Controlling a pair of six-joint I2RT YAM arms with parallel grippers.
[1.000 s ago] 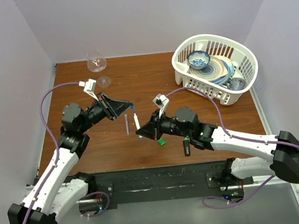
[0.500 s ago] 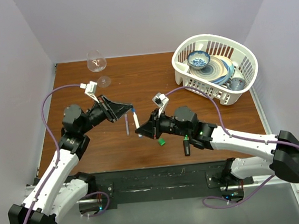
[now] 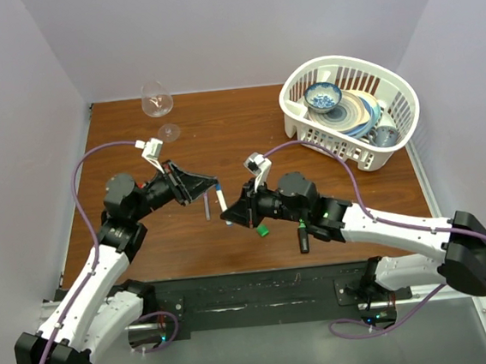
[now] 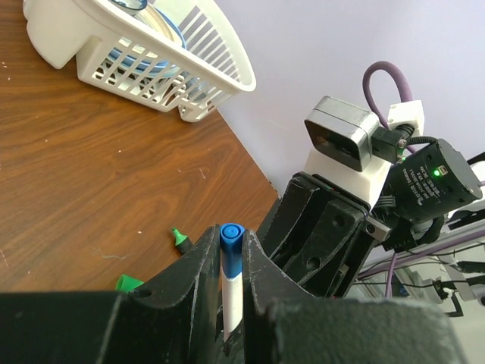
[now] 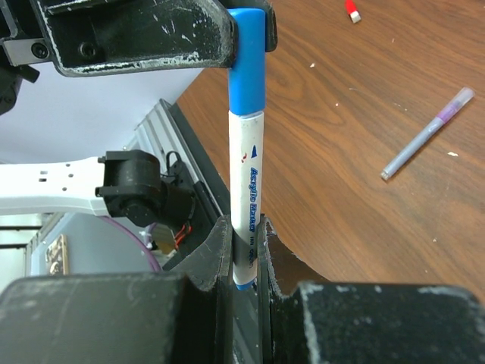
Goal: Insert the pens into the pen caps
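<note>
Reaching in from both sides, my arms meet over the middle of the surface (image 3: 136,149). My left arm stretches forward and to the right, and my left gripper (image 3: 215,185) is closed narrowly on the blue cap (image 4: 231,244). My right arm is folded in from the right, forearm low. My right gripper (image 3: 229,216) is nearly fully closed on the lower barrel of the white pen (image 5: 246,189).

The pen spans the short gap between the two grippers. From above, its long axis runs near to far with a slight lean to the left. The capped end points away from my bases and the bare end sits in my right gripper. The blue cap meets the white barrel end to end, in line with it.

The purple-grey pen (image 3: 207,206) lies flat just to the left, roughly parallel. The green cap (image 3: 263,230) and black marker (image 3: 303,238) rest near my right forearm. The red cap (image 5: 352,9) lies apart from them.
</note>
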